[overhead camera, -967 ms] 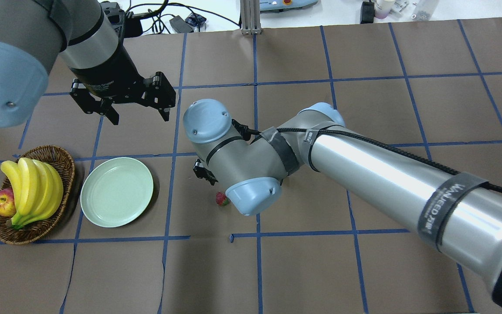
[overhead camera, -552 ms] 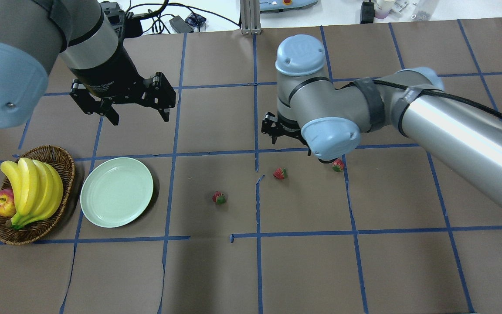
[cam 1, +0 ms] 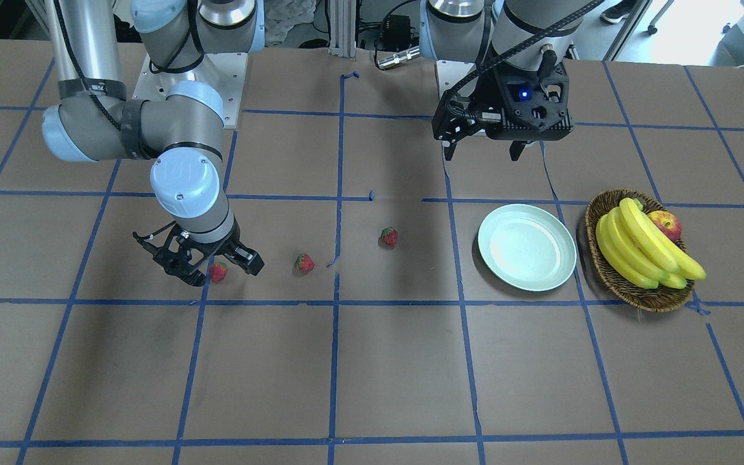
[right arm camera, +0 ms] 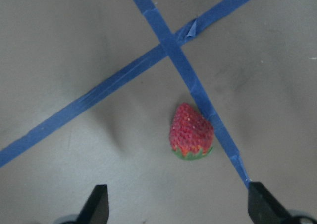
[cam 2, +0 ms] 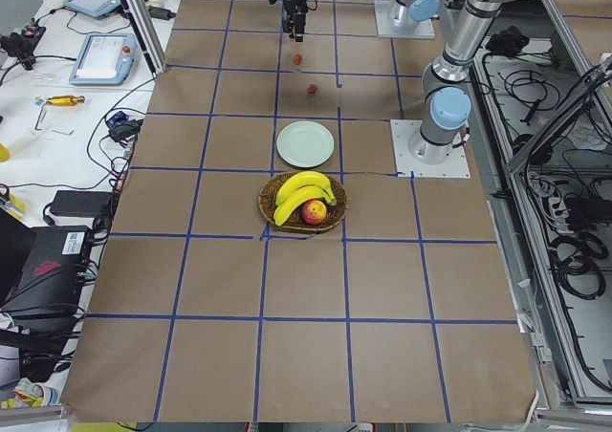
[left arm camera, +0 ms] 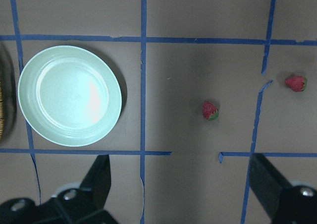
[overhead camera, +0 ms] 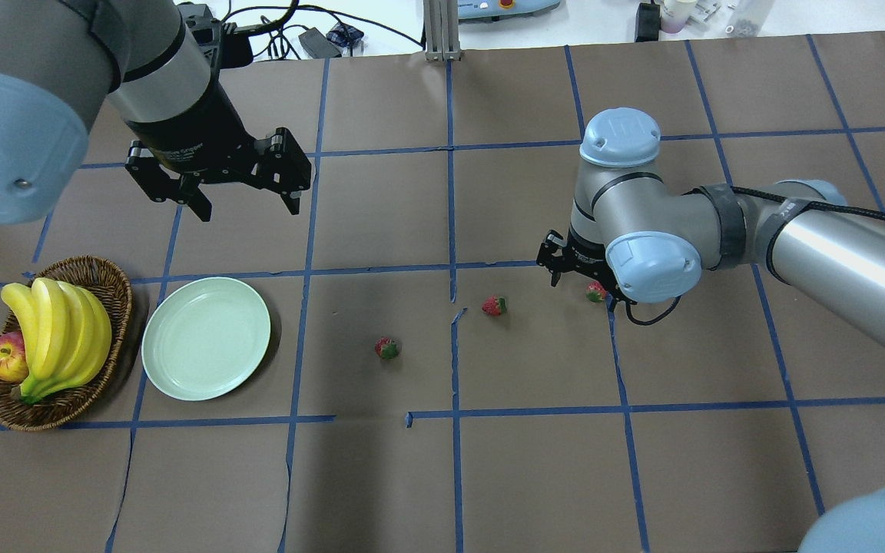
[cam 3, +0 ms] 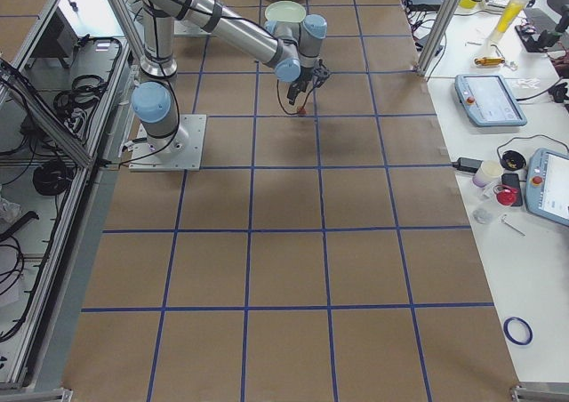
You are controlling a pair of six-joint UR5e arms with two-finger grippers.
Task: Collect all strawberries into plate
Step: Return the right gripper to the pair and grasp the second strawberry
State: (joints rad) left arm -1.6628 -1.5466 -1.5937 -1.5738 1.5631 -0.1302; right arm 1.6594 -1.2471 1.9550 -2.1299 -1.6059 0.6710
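Observation:
Three small red strawberries lie apart on the brown table: a left one (overhead camera: 387, 348), a middle one (overhead camera: 494, 306) and a right one (overhead camera: 596, 291). My right gripper (overhead camera: 585, 286) is open and hangs low over the right strawberry (right arm camera: 191, 131), one finger on each side, not touching it. In the front view that gripper (cam 1: 217, 268) straddles the same berry (cam 1: 218, 272). The pale mint-green plate (overhead camera: 206, 338) is empty at the left. My left gripper (overhead camera: 246, 203) is open and empty, hovering beyond the plate. Its wrist view shows the plate (left arm camera: 69, 95) and two strawberries (left arm camera: 210, 110).
A brown wicker basket (overhead camera: 116, 280) with bananas (overhead camera: 58, 326) and a red-yellow apple (overhead camera: 4, 357) stands left of the plate. Blue tape lines grid the brown table cover. Cables and devices lie beyond the far edge.
My right arm has swung from beside the left strawberry, past the middle one, to over the right strawberry, and has come lower. The left arm has not moved.

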